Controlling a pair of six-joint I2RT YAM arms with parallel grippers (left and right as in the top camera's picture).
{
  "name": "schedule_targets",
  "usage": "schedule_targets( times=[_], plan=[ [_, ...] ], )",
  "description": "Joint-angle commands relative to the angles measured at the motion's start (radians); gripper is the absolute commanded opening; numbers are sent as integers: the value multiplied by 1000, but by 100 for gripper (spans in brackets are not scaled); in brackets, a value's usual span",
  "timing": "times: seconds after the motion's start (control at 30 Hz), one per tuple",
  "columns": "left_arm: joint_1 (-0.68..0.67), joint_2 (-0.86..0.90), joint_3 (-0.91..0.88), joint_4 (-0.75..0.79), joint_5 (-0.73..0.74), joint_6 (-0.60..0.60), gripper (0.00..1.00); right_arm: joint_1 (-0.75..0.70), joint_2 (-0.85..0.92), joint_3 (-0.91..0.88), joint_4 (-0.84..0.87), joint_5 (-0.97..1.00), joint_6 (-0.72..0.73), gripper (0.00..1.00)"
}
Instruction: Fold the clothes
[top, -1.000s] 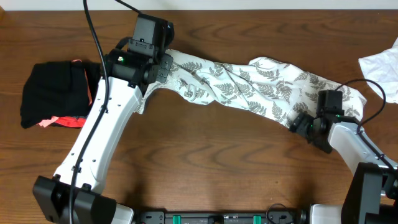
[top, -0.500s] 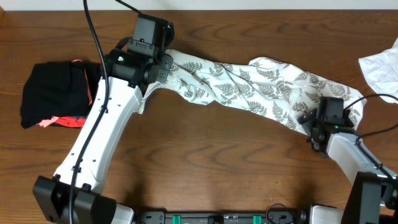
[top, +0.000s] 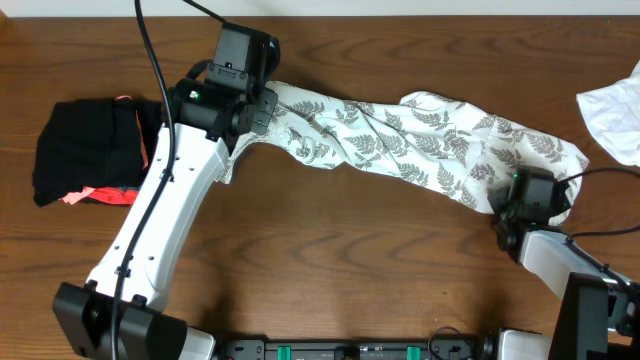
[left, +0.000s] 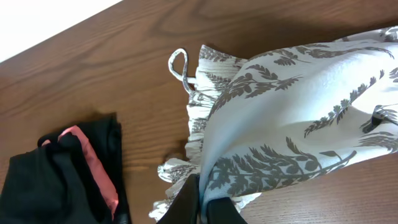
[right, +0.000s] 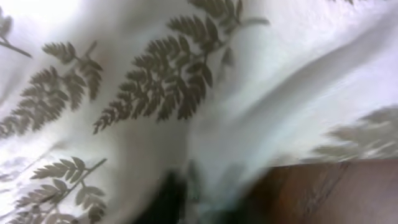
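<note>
Across the middle of the wooden surface (top: 350, 260) the fern-printed dress (top: 400, 140) is stretched out in a long, rumpled band, running from the upper left down towards the right side. Its left end is gathered at the left tool (left: 202, 205), whose fingers are closed together on a fold of the printed fabric. In the left wrist view the cloth is seen pinched between them and draped away to the right. A thin white shoulder strap (left: 179, 65) is looped on the wood just beyond the ruffled edge of the dress.

At the right end, the wider part of the dress is spread flat on the surface, and the right tool (top: 522, 190) is placed at its lower edge, touching the cloth. The right wrist view is filled by blurred fern-printed fabric, with a strip of bare wood at the lower right. A dark shape is seen at the bottom of that view, but whether this tool is apart or clamped on the cloth cannot be told.

A black bundle (top: 90, 150) with coral-pink trim is laid at the far left, near the left end of the dress but apart from it. A plain white cloth (top: 612, 105) is seen at the right edge, separate from the dress.
</note>
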Motion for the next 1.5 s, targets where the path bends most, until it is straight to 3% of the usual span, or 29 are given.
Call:
schedule_targets(
  times=[0.0,0.17,0.4,0.63,0.83,1.0,1.47],
  plan=[
    [4,1,2,-5,-12,-6,6,1,47,-46,-14,-107,-21,1],
    [8,-1,2,23,-33,-5,6,0,5,28,-50,-127,-253,1],
    [9,-25,2,178,-155,7,6,-43,-95,427,-432,-111,-438,1],
    [9,-40,2,234,-162,25,6,-105,-98,855,-703,-6,-548,1],
    [9,-43,2,225,-196,25,6,-174,-98,1062,-820,4,-555,1],
    [9,-68,2,219,-196,25,6,-189,-98,1151,-907,12,-576,1],
    [9,-138,2,190,-195,24,6,-189,-85,1154,-1019,47,-596,1]
  ],
)
